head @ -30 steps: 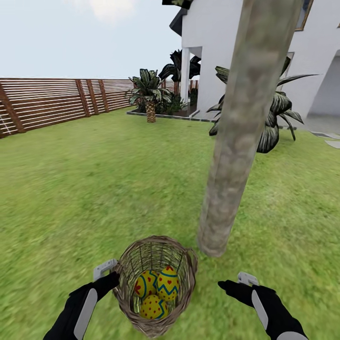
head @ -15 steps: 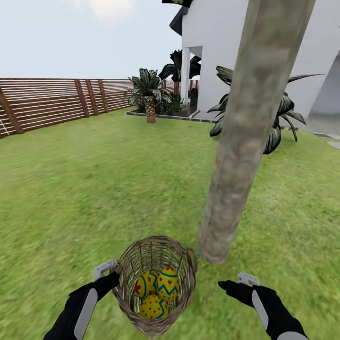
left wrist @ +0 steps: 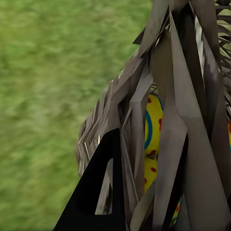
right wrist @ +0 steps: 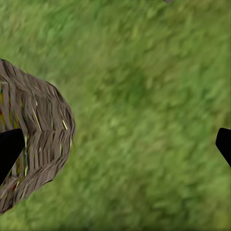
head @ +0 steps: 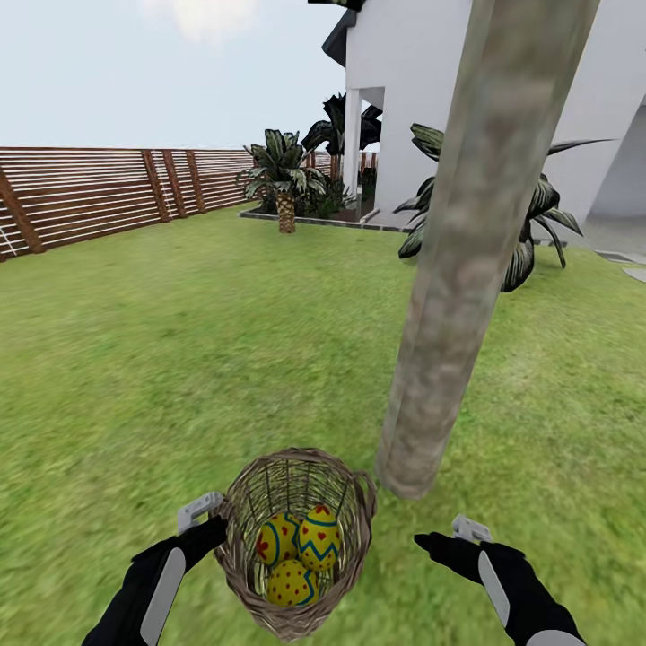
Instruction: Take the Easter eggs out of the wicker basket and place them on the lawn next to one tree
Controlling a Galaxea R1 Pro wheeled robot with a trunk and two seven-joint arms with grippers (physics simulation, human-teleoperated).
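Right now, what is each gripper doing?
Left gripper: shut on the wicker basket rim.
Right gripper: open, holding nothing.

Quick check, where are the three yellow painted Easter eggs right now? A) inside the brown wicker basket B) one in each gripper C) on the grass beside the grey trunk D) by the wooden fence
A: all three yellow painted Easter eggs lie inside the round brown wicker basket, held at its rim by the left gripper.

The tree (head: 458,269) trunk looms slightly nearer and further right than 1 second ago.

rough woven wicker basket (head: 296,538), glossy painted eggs (head: 305,547).
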